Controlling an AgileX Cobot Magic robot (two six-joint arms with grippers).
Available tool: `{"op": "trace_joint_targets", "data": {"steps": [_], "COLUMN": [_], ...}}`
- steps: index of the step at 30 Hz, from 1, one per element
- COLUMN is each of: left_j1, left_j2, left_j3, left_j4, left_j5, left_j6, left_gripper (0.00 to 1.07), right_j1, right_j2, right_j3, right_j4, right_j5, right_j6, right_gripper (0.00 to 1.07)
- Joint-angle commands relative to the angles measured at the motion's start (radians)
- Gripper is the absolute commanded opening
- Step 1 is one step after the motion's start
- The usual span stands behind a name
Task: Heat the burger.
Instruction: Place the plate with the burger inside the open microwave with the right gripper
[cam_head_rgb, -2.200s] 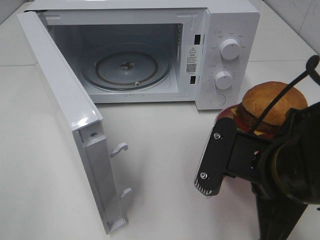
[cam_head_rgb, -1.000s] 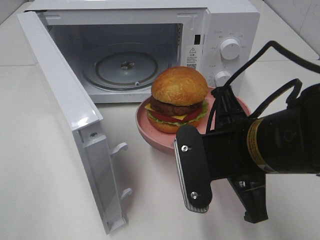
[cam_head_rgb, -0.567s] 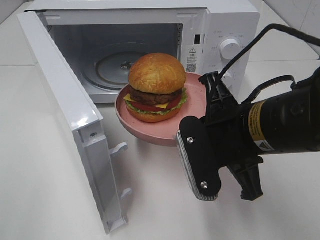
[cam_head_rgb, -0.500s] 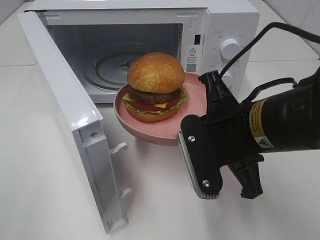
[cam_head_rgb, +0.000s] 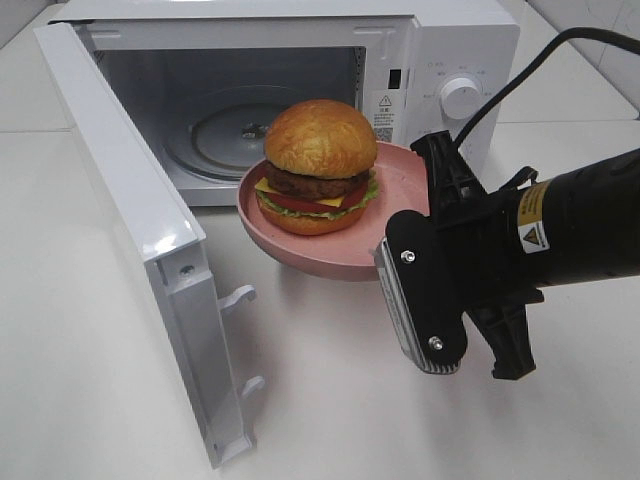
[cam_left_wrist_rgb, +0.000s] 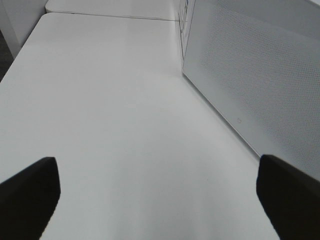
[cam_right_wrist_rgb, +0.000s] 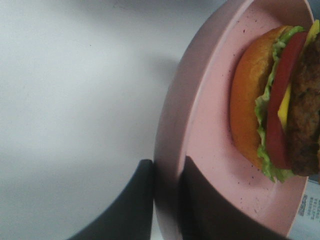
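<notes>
Right pincer (cam_right_wrist_rgb: 167, 200) is clamping the rim of the pink plate (cam_head_rgb: 300, 250), one finger inside the lip and one outside. The plate is hanging above the table (cam_head_rgb: 320, 400), just in front of the microwave (cam_head_rgb: 450, 60) opening, carrying the burger (cam_head_rgb: 318, 165) upright near its middle. The door (cam_head_rgb: 130, 220) is standing wide at the left, leaving open room between its edge and the plate. The glass turntable (cam_head_rgb: 215, 140) is showing behind. Left pincer (cam_left_wrist_rgb: 160, 195) is gaping wide over the table beside the door's outer face.
</notes>
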Motion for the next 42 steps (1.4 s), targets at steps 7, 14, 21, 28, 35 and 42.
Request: {"op": "trace_joint_targets", "data": {"steps": [7,14,21,28,35,42], "left_j1": [-0.007,-0.007,-0.007,-0.007,-0.007,-0.007], "left_j2": [-0.013,-0.013,-0.013,-0.013,-0.013,-0.013], "left_j3": [0.002,0.002,0.002,0.002,0.002,0.002], "left_j4": [0.002,0.002,0.002,0.002,0.002,0.002], "left_j5": [-0.016,-0.016,-0.016,-0.016,-0.016,-0.016], "left_j6": [0.000,0.000,0.000,0.000,0.000,0.000], "left_gripper": [1.00,1.00,1.00,1.00,1.00,1.00], "right_j1": [-0.005,-0.005,-0.004,-0.004,-0.004,-0.004], "right_j2": [-0.002,0.059,0.098,0.165,0.236,0.299], "right_j3": [-0.006,-0.024,-0.055,-0.121,-0.199,-0.252], "right_j4": [0.258,0.336,0.320,0.302,0.302,0.302], "right_j5": [-0.140,-0.147,-0.201,-0.192,-0.190,-0.190], "right_j6": [-0.295,-0.381,-0.396,-0.396,-0.396,-0.396], "right_gripper": [0.00,0.00,0.00,0.00,0.00,0.00]}}
